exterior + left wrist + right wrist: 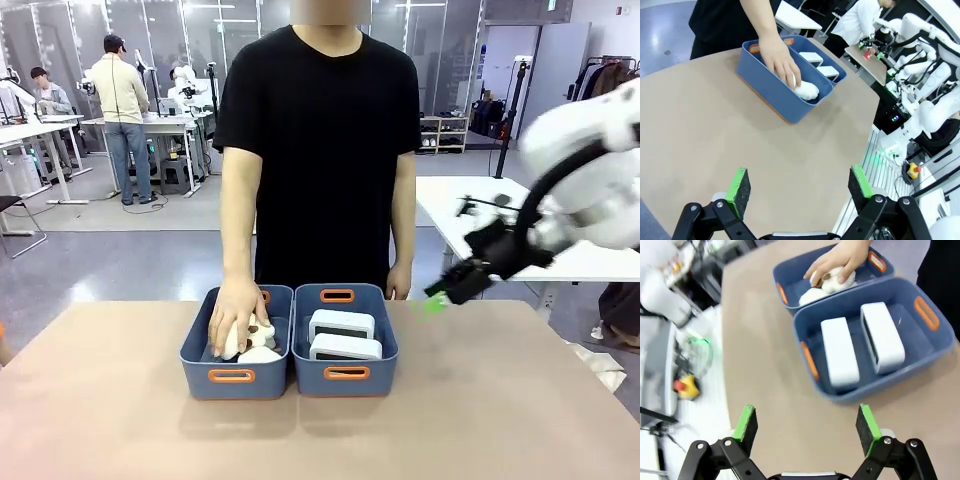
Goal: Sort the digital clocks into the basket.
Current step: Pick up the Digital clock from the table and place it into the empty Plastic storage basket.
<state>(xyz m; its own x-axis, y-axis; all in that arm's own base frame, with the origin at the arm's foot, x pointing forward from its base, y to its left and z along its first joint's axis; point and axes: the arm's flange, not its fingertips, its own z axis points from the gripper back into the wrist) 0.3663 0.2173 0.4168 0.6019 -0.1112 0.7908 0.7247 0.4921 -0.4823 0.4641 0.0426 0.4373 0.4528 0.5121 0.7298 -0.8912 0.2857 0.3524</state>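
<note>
A: What's ahead of the right end effector (807, 427)?

B: Bare bench (765, 390) directly under it, then the basket (935, 347) just beyond, with an identical bin (790, 270) touching its far side.

A: And the digital clocks (839, 354)?

B: Both inside the basket, lying side by side, well clear of the green pads (746, 421).

A: The person's hand (840, 262)?

B: In the farther bin, resting on lumpy white-and-brown soft objects (832, 280).

A: End effector states?

B: Right fingers spread wide, holding nothing. The left end effector (800, 187) is also spread apart and empty above the bench, with both bins far ahead.
</note>
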